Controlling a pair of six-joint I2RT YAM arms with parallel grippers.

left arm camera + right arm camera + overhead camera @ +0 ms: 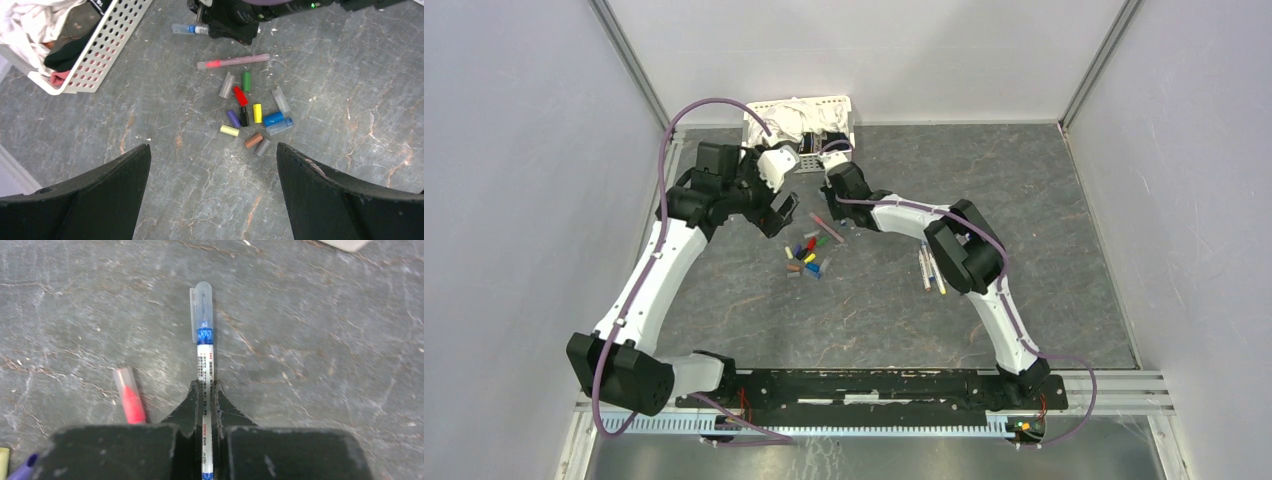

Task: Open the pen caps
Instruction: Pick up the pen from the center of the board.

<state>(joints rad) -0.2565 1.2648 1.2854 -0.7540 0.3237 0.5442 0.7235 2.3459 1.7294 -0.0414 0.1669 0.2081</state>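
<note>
The right gripper (206, 392) is clenched on a blue pen (205, 365), low near the far white basket (100, 47), its clear cap (202, 302) still on. The left gripper (212, 150), spread wide, hovers above the loose caps (245, 112). Next it should pinch that cap and pull.

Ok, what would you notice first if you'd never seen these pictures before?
Probably the cluster of bright pen caps lying mid-table. Then the right gripper, shut on a blue pen whose clear cap is on, just in front of the white basket at the far edge.
</note>
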